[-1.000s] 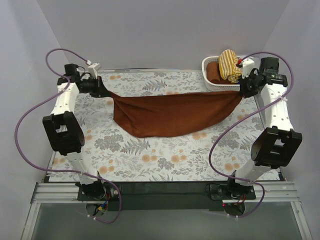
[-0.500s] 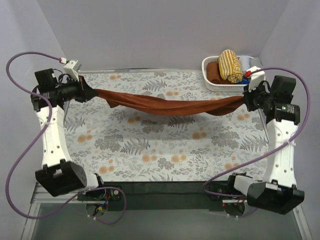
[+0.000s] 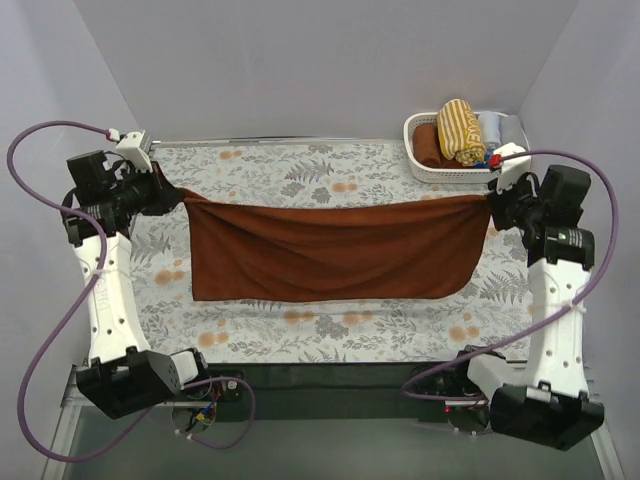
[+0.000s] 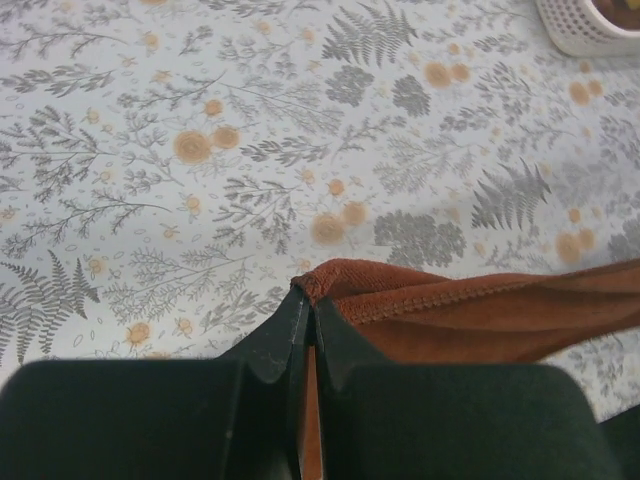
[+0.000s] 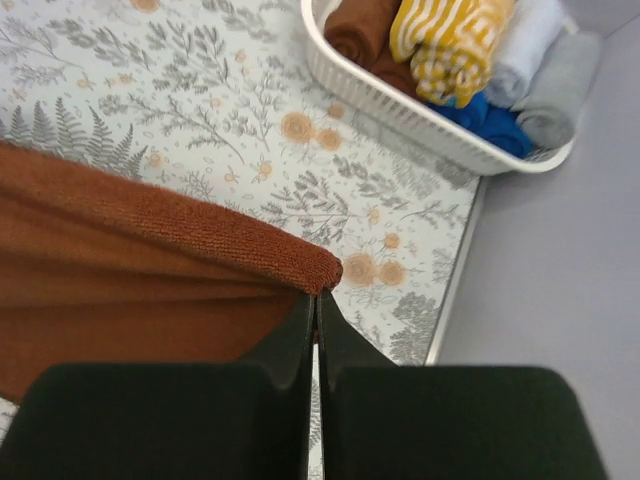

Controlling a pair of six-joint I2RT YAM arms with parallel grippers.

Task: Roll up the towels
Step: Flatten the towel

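Observation:
The long rust-brown towel (image 3: 330, 250) hangs spread flat between my two grippers above the floral table (image 3: 300, 330). My left gripper (image 3: 170, 192) is shut on its left top corner (image 4: 330, 282). My right gripper (image 3: 492, 200) is shut on its right top corner (image 5: 310, 265). The towel's lower edge hangs above the table near the front. The mustard-yellow striped towel (image 3: 460, 130) lies rolled in the white basket (image 3: 412, 132) at the back right, also in the right wrist view (image 5: 450, 40).
The basket (image 5: 400, 110) also holds a brown roll (image 5: 360, 25), a blue roll (image 5: 485, 115) and pale grey rolls (image 5: 555, 85). Grey walls close the table on the left, back and right. Purple cables loop beside both arms.
Both grippers moved up and the towel, pulled taut and bunched half a second ago, now hangs open as a wide flat sheet. Both grips stayed shut.

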